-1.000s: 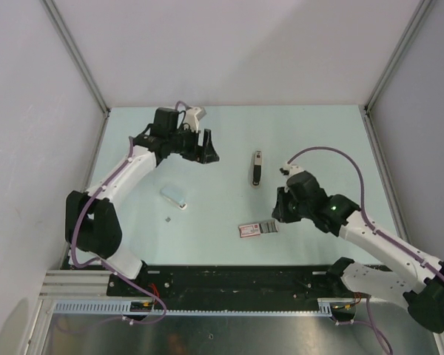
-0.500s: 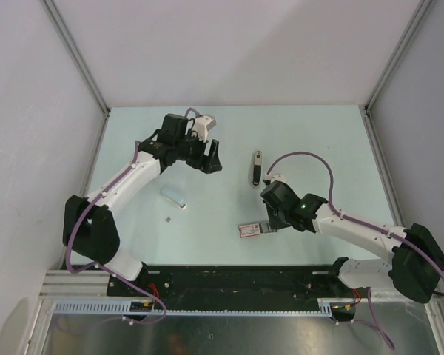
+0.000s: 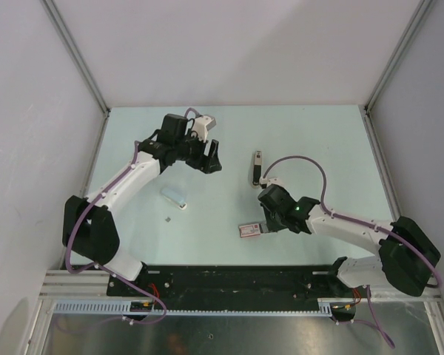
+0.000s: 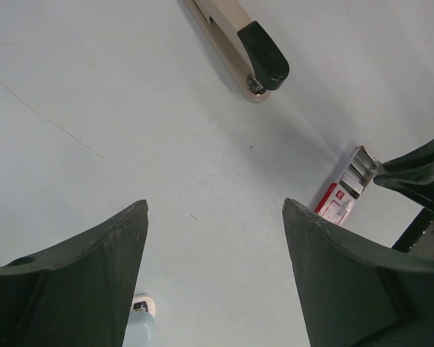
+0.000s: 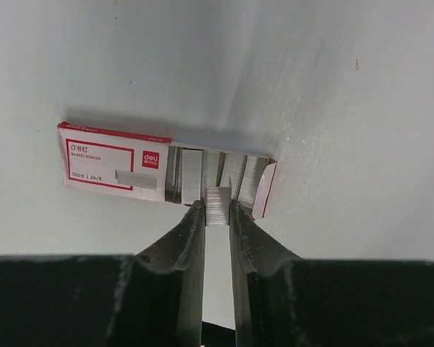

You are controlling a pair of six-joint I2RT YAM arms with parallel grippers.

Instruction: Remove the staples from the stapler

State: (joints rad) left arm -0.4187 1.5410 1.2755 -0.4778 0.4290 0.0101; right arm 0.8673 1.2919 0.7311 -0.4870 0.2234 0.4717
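Only the right wrist camera is showing the grip

The right gripper is pinching a short strip of staples between its fingertips. Its jaws are standing nearly together at the open end of a red-and-white box, which is lying flat on the table. From overhead none of this is readable: the gripper's body is covering that end of the box, and only the labelled part is showing.

The stapler is lying on the table just beyond the right arm's wrist, toward the far side and apart from the box. Overhead it is reading as a slim dark bar. The left wrist camera is giving more: a black cap over a pale base at the end in view. Whether it is holding anything inside, I cannot tell.

The left gripper is hanging over bare table to the left of the stapler, jaws spread wide and gripping nothing. Its camera is also catching the box and the right gripper's dark fingers at its right edge.

A second, light-blue stapler is lying nearer the arm bases; the left wrist view is catching only a corner of it. A tiny grey bit is sitting near it, showing overhead alone and too small to identify.
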